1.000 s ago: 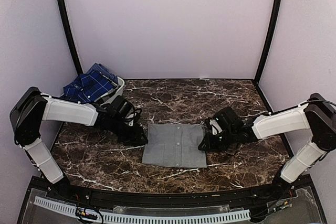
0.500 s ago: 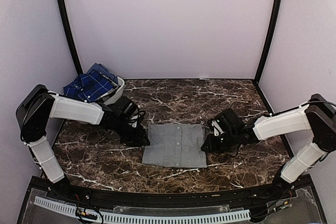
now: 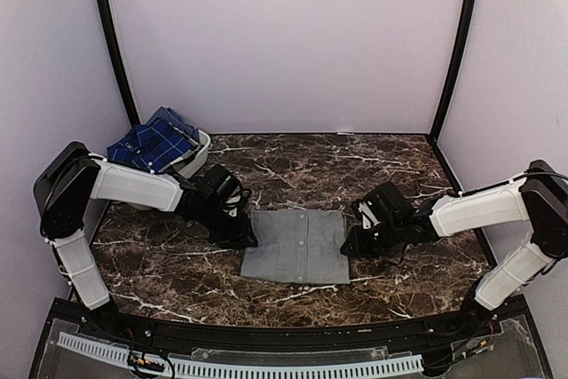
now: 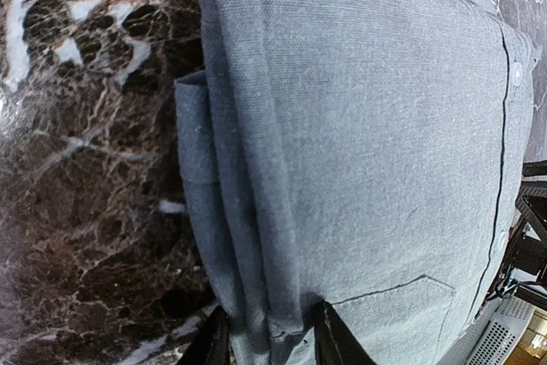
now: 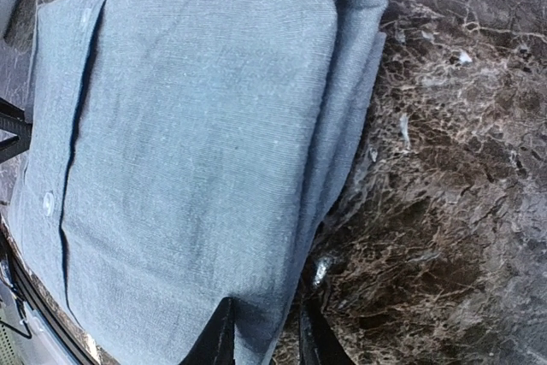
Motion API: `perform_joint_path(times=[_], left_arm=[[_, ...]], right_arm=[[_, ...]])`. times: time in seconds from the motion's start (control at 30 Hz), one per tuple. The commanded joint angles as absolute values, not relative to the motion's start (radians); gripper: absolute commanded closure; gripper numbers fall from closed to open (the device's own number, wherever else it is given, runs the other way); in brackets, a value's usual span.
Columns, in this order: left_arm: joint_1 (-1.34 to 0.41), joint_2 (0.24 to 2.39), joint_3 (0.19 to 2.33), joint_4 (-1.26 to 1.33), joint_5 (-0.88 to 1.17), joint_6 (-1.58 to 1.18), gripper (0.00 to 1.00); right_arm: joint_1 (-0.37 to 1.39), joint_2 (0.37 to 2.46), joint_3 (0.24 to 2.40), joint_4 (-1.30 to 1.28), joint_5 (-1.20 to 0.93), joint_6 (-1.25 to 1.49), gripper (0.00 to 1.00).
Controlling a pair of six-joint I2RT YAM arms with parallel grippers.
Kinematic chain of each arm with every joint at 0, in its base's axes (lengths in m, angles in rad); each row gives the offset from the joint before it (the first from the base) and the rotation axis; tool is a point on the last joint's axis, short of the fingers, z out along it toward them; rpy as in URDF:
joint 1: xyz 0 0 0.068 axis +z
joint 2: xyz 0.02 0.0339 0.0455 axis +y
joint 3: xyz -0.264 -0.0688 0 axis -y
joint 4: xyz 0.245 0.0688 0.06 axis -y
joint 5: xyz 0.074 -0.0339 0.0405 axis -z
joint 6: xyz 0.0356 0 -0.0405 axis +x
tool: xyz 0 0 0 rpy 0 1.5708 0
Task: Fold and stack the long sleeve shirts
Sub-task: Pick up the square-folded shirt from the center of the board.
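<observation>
Grey cloth lies folded into a neat rectangle at the centre of the top view: the grey shirt [image 3: 297,246], buttons up, flat on the marble table [image 3: 399,166]. The plaid shirt [image 3: 151,144] is heaped unfolded in the basket [image 3: 202,142] at the upper left, well apart. The left gripper [image 4: 272,322] sits at the grey shirt's left edge with a finger either side of the layered fold; cloth is between them, but I cannot tell whether they pinch it or merely straddle it. The right gripper [image 5: 265,318] sits at the right edge, fingers part open astride the stacked layers, not yet grasping the shirt. The likely step is a last fold or a shift of the bundle. The risk is an uneven hold: if one side takes only the top layers, a lift would peel the fold open, let the tucked under layer slide out, or skew the rectangle.
</observation>
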State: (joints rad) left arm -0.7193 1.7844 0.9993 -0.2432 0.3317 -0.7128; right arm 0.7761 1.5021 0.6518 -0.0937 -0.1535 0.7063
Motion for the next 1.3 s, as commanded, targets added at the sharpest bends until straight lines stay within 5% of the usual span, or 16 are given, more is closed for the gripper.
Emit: perform_joint_path(times=[0.0, 0.4, 1.27], left_arm=[[-0.737, 1.819, 0.999, -0.239, 0.317, -0.754, 0.69], [-0.738, 1.762, 0.992, -0.134, 0.331, -0.838, 0.99], [-0.418, 1.536, 1.282, -0.727, 0.254, -0.358, 1.0]], right_arm=[[0.782, 1.471, 0.679, -0.104, -0.132, 0.691, 0.76], [0.782, 1.453, 0.693, -0.114, -0.122, 0.693, 0.76], [0.806, 1.626, 0.884, -0.035, -0.221, 0.718, 0.76]])
